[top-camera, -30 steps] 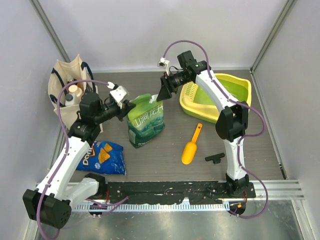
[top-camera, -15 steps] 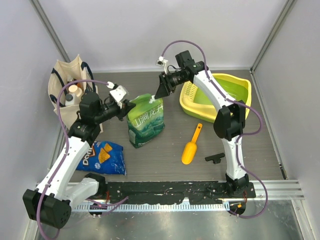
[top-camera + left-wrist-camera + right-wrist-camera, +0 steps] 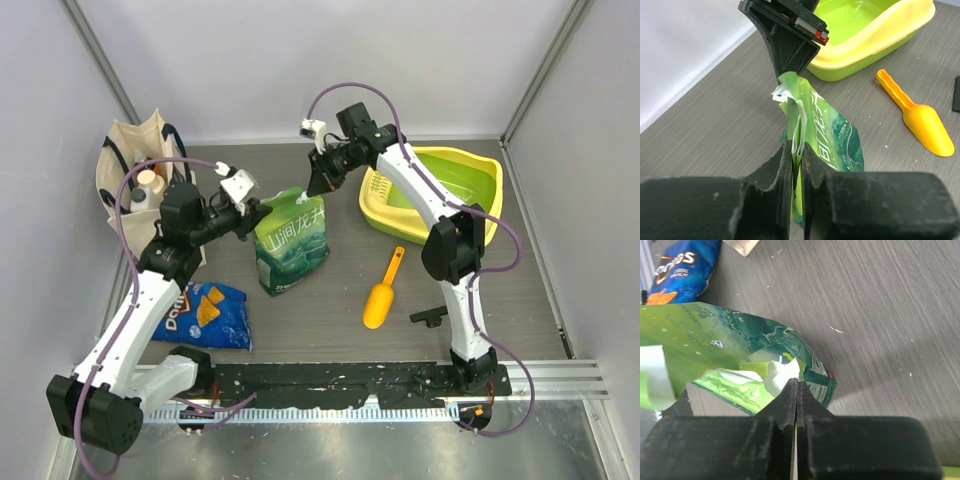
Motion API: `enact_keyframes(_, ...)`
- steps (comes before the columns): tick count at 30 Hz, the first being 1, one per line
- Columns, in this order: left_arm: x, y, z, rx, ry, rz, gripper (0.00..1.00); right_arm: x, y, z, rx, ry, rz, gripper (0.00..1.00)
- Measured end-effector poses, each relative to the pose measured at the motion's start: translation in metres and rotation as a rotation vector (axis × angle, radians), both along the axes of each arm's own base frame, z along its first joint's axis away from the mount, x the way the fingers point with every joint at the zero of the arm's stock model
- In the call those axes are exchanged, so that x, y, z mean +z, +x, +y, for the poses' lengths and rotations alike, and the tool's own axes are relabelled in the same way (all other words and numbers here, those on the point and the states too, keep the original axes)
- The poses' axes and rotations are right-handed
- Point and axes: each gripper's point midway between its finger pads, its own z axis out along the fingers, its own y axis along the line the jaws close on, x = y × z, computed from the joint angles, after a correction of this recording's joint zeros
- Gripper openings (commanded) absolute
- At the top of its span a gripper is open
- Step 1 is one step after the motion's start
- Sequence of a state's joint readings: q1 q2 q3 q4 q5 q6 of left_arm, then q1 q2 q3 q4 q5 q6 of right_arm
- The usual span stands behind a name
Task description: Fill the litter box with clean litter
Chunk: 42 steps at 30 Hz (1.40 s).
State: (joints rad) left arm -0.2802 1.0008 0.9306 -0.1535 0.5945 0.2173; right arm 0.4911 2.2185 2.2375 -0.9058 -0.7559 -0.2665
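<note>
The green pouch (image 3: pixel 292 240) stands upright mid-table. My left gripper (image 3: pixel 262 210) is shut on its top left edge, and in the left wrist view the film is pinched between the gripper's (image 3: pixel 796 147) jaws. My right gripper (image 3: pixel 316 187) is shut on the top right corner of the pouch (image 3: pixel 715 335). In the right wrist view its jaws (image 3: pixel 797 382) meet at a torn white flap. The litter box (image 3: pixel 487 165), yellow rim and lime-green basin, sits at the back right, behind the right arm. No clean litter shows in any view.
An orange scoop (image 3: pixel 385 292) lies in front of the litter box, with a small black part (image 3: pixel 430 316) to its right. A blue Doritos bag (image 3: pixel 208 313) lies at the front left. A cloth tote bag (image 3: pixel 135 170) stands at the back left.
My right gripper has moved left and down from beside the litter box to the pouch's top corner and shut on it. The left gripper has kept its hold.
</note>
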Motion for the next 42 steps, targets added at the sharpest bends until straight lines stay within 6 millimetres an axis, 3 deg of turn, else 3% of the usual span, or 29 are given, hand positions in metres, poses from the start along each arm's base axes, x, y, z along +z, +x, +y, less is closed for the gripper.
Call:
enact_keyframes(6, -0.002, 0.004, -0.001, 0.000, 0.006, 0.022, 0.00, 0.009, 0.004, -0.006, -0.067, -0.094, -0.094, 0.01)
enact_keyframes(13, -0.001, 0.010, -0.002, 0.015, -0.008, 0.037, 0.00, 0.027, 0.006, -0.031, -0.232, -0.184, -0.153, 0.01)
enact_keyframes(25, 0.009, 0.057, -0.012, 0.061, -0.034, 0.065, 0.00, 0.031, 0.029, -0.057, -0.454, -0.247, -0.183, 0.01)
enact_keyframes(35, 0.010, 0.045, -0.017, 0.012, -0.037, 0.080, 0.00, 0.033, 0.022, -0.066, -0.510, -0.241, -0.174, 0.01)
enact_keyframes(39, 0.011, 0.029, -0.021, -0.059, -0.018, 0.075, 0.59, 0.032, 0.014, -0.069, -0.508, -0.242, -0.166, 0.01)
enact_keyframes(42, 0.021, 0.018, -0.023, -0.108, -0.013, 0.047, 0.70, 0.030, 0.013, -0.071, -0.511, -0.240, -0.168, 0.01)
